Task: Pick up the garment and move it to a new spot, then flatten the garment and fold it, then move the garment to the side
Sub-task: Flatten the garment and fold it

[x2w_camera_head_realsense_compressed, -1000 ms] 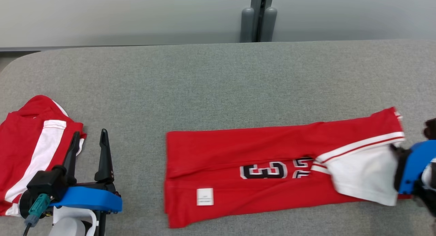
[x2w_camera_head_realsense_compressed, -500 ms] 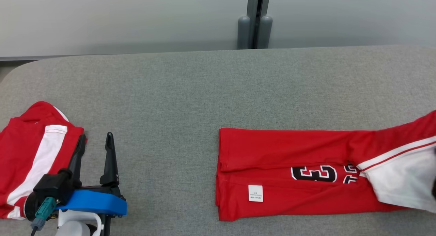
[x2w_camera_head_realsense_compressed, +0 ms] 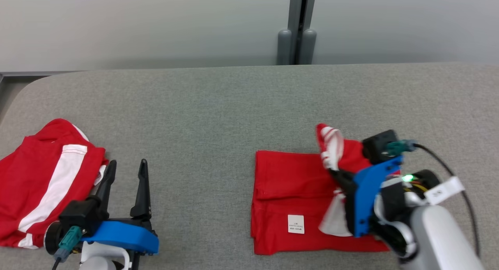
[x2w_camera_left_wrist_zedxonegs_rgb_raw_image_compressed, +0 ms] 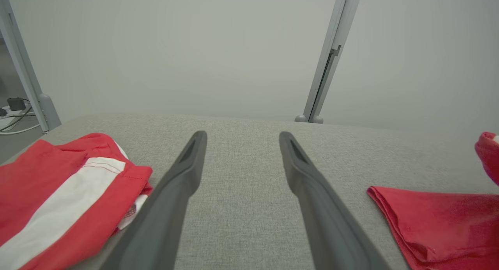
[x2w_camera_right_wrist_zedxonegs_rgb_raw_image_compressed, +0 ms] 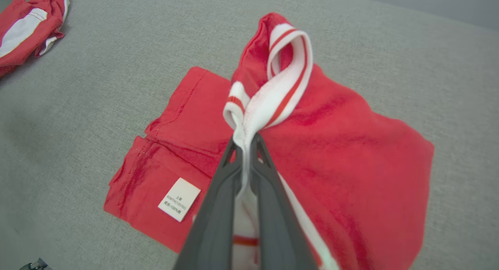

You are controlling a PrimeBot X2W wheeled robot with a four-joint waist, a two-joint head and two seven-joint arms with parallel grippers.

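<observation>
Across the grey desk (x2w_camera_head_realsense_compressed: 195, 106), the red garment (x2w_camera_head_realsense_compressed: 288, 176) has doubled over, its striped end (x2w_camera_right_wrist_zedxonegs_rgb_raw_image_compressed: 280, 67) carried left by your right gripper (x2w_camera_right_wrist_zedxonegs_rgb_raw_image_compressed: 244, 142), fingers (x2w_camera_right_wrist_zedxonegs_rgb_raw_image_compressed: 218, 207) pinched on that trim. Lay it edge to edge before releasing; your left gripper (x2w_camera_head_realsense_compressed: 127, 163) idles, fingers wide.

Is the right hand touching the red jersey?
Touching. The right wrist view shows the right hand shut on the white striped trim of the red jersey.

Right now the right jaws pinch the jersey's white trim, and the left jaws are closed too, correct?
Not quite: the left jaws are open, nothing between them, as the left wrist view shows. The right jaws do pinch the white trim of the jersey.
</observation>
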